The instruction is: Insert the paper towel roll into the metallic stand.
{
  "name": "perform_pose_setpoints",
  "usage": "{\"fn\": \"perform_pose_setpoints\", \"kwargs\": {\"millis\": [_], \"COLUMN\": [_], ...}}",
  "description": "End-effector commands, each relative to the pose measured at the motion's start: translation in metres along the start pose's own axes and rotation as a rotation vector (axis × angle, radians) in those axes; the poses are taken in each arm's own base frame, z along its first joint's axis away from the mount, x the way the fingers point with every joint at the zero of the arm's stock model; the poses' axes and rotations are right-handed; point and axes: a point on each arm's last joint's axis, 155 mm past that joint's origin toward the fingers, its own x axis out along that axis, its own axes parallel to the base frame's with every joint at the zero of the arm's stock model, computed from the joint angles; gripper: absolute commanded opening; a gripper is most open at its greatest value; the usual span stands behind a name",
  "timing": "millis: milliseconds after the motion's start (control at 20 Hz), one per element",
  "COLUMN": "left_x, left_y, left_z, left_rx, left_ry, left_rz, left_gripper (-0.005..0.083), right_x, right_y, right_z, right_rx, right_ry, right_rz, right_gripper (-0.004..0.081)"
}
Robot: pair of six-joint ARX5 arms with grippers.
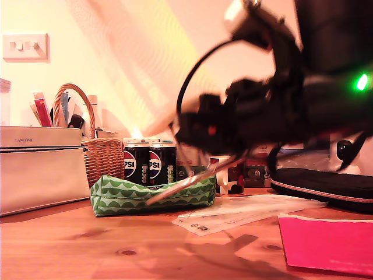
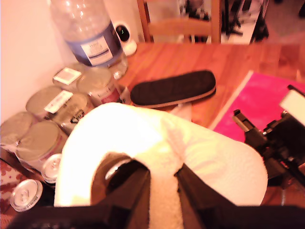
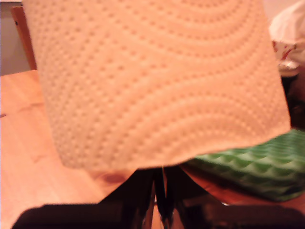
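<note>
My first gripper point(image 2: 163, 175) clamped the paper towel roll point(image 2: 205, 152) aloft; my second gripper point(image 3: 159, 187) sat nearly closed, contents unclear; metallic stand point(image 1: 186, 183) apparently unthreaded

exterior: low over table point(image 1: 87, 245) | wrists: close on paper towel roll point(image 3: 157, 81)

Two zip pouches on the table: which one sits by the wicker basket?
The green pouch, wave-patterned, just in front of the basket. The black pouch lies apart, at the exterior view's right.
</note>
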Motion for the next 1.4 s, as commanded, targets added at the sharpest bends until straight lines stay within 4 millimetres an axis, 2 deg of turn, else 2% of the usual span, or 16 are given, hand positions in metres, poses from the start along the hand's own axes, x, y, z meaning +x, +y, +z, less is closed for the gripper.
{"fn": "perform_pose_setpoints", "kwargs": {"millis": [0, 150, 450, 850, 950, 1100, 1350], "left_x": [-0.001, 0.001, 0.007, 0.016, 0.017, 0.019, 0.02], "left_y": [0.011, 0.008, -0.009, -0.035, -0.042, -0.047, -0.049], "left_z": [0.014, 0.017, 0.024, 0.028, 0.03, 0.031, 0.031], "left_rx": [0.045, 0.059, 0.088, 0.128, 0.136, 0.147, 0.157], "left_ry": [-0.033, -0.03, -0.033, -0.013, -0.016, -0.012, -0.002], "left_rz": [0.047, 0.056, 0.028, -0.008, -0.022, -0.022, -0.012], "left_gripper": [-0.0024, -0.0024, -0.0024, -0.0024, -0.0024, -0.0024, -0.0024], "right_x": [0.004, 0.006, 0.006, 0.003, 0.001, 0.001, 0.0], "right_y": [0.004, 0.005, 0.011, 0.012, 0.012, 0.013, 0.013], "right_z": [0.007, -0.011, -0.056, -0.081, -0.086, -0.087, -0.088], "right_rx": [0.046, 0.046, 0.046, 0.054, 0.054, 0.053, 0.053], "right_ry": [-0.029, 0.027, 0.16, 0.245, 0.267, 0.27, 0.282], "right_rz": [0.009, 0.013, 0.036, 0.035, 0.036, 0.038, 0.039], "right_gripper": [-0.0013, -0.0013, -0.0013, -0.0012, 0.0032, 0.0169, 0.0225]}}
